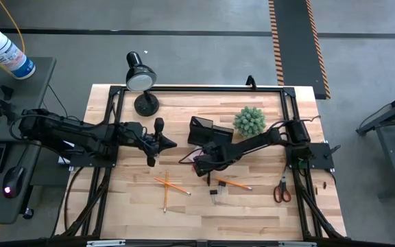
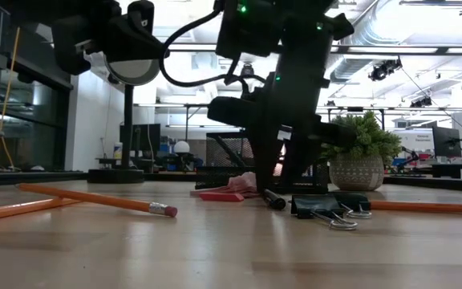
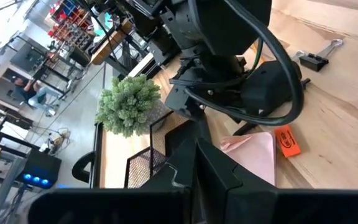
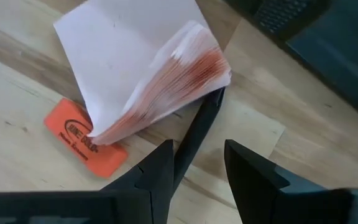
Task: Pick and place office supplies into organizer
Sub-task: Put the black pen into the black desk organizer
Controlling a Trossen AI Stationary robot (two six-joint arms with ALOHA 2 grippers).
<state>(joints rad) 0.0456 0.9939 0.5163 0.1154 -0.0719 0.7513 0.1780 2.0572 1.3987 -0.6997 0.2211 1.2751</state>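
Wooden worktop (image 1: pixel 252 213), mid-task. Right tool (image 4: pixel 197 163) hovers with fingers parted and empty; the pink sticky-note pad (image 4: pixel 135 74) lies just ahead of its tips, beside an orange eraser (image 4: pixel 86 144). Left tool (image 1: pixel 158 143) (shut, empty) waits farther off, so the right arm is nearer.

The worktop (image 1: pixel 136 206) is made of pale wood planks with a smooth, faintly glossy finish. A pad of thin pink paper (image 4: pixel 148 68) is seen, its sheets curled and matt. The eraser (image 4: pixel 86 144) looks like matt orange rubber. Mesh metal forms the organizer (image 3: pixel 143 167). The fingers (image 4: pixel 253 174) appear as matt black plastic.
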